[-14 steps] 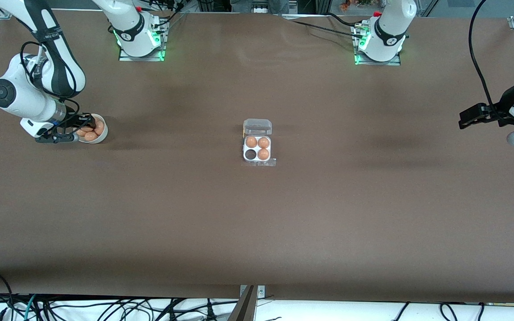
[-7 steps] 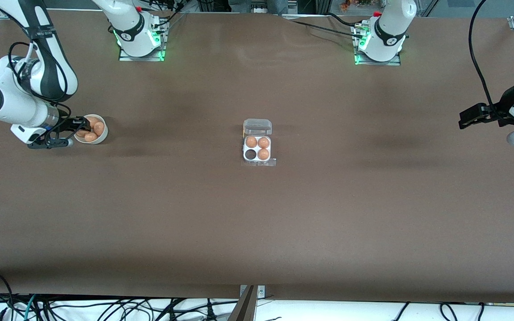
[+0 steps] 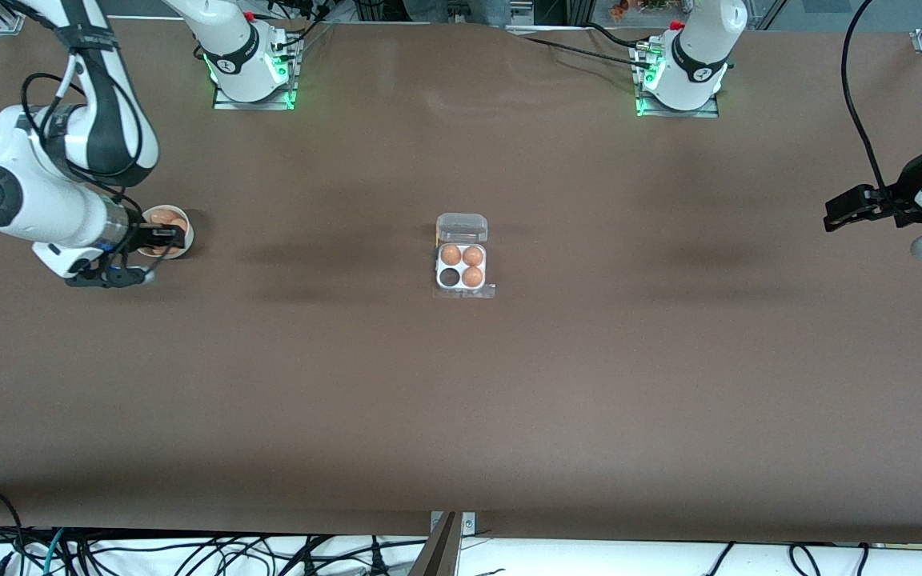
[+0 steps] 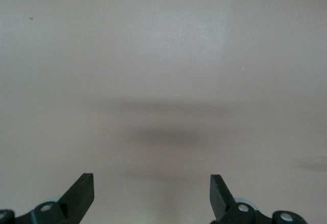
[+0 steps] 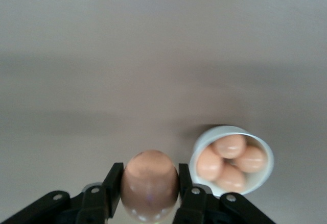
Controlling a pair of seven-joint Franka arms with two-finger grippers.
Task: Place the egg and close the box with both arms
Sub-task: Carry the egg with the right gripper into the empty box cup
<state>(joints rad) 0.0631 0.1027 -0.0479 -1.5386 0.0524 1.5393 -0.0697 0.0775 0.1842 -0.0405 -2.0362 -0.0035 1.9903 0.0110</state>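
Note:
My right gripper (image 3: 163, 238) hangs over the round white bowl (image 3: 189, 237) at the right arm's end of the table. It is shut on an orange-brown egg (image 5: 149, 183), held between both fingers in the right wrist view. The box (image 3: 462, 269) sits mid-table with its clear lid (image 3: 462, 228) open. It holds three eggs, and one cell (image 3: 450, 277) on the side nearer the front camera is empty. My left gripper (image 3: 831, 216) waits open and empty above the table at the left arm's end; its fingers (image 4: 82, 193) show only bare table between them.
The white bowl (image 5: 204, 138) holds several more eggs (image 5: 231, 160). The brown table (image 3: 461, 400) stretches wide around the box. Cables lie along the table's front edge.
My right gripper was down among the eggs in the bowl; it has risen above it, shut on one egg. The left arm and the box have not moved.

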